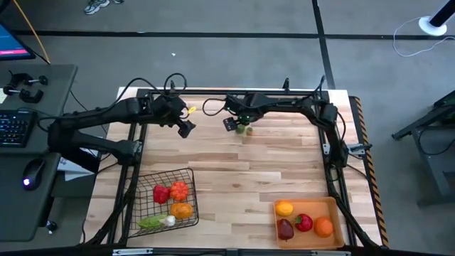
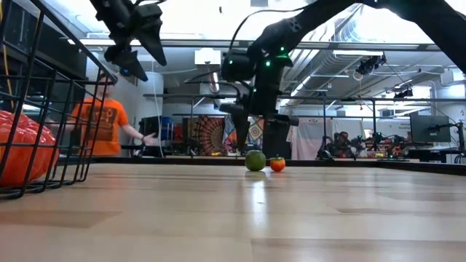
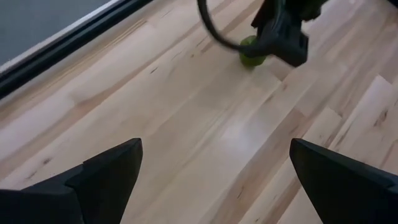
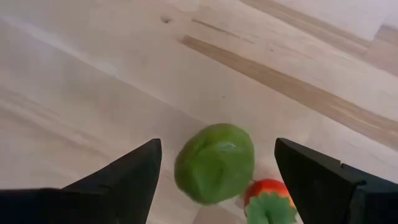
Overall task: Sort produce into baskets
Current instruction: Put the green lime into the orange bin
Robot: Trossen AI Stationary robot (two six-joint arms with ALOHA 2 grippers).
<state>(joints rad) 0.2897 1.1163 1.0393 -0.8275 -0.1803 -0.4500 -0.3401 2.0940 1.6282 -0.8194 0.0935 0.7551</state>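
Two receptacles sit along the near edge of the wooden table (image 1: pixel 234 178), one toward each corner. By the near left corner is the black wire-mesh basket (image 1: pixel 142 186), holding a red piece (image 1: pixel 161 193), a ridged orange piece (image 1: pixel 179 190), a yellow-orange piece (image 1: pixel 182 210), a green leafy piece (image 1: pixel 150 222) and a small white piece (image 1: pixel 170 221). Over the far left part of the table hangs the left gripper (image 1: pixel 186 128), raised clear of the wood with its fingers spread wide and nothing between them; in its wrist view only bare boards show between the two fingers.

Near the middle of the far edge lies a green round fruit (image 4: pixel 215 163), and touching it a smaller red-orange piece with a green leafy cap (image 4: pixel 269 198). The right gripper (image 1: pixel 238 126) is low over this pair, fingers (image 4: pixel 118 177) wide apart, with the green fruit between them but not gripped; both pieces rest on the table.

By the near right corner is the orange tray (image 1: pixel 334 206), holding a yellow piece (image 1: pixel 284 208), a dark red piece (image 1: pixel 285 229), a red piece with green (image 1: pixel 304 222) and an orange one (image 1: pixel 323 226).

Beyond the far edge, in the room, a person in an orange shirt (image 2: pixel 104 124) stands with one hand held out.
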